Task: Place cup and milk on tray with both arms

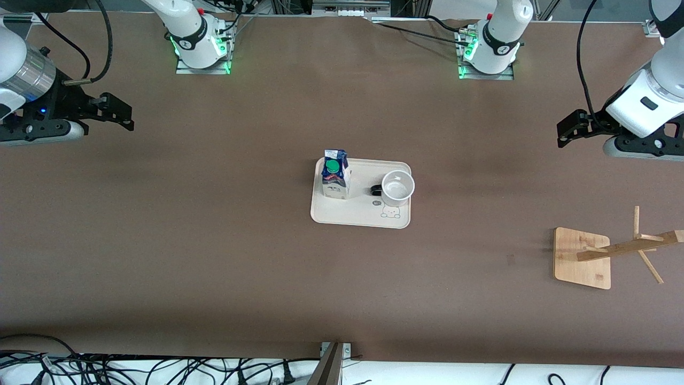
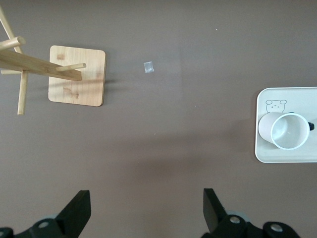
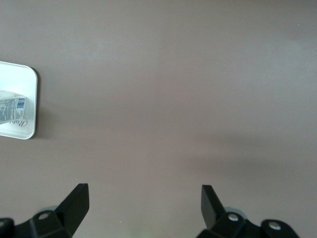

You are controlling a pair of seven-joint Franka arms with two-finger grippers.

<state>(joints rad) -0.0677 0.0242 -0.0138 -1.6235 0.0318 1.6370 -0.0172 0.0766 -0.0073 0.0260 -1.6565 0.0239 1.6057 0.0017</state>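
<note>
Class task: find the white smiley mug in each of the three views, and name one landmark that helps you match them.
Front view: the cup stands on the tray, beside the milk.
Left wrist view: the cup shows at the picture's edge, on the tray.
Right wrist view: not in it.
Shared landmark: the tray.

Front view: high, facing both arm bases across the table (image 1: 214,278). Wrist views: each looks straight down from well above (fingers framing the edge), all three sharing the tray (image 1: 360,214) (image 2: 262,148) (image 3: 29,99).
</note>
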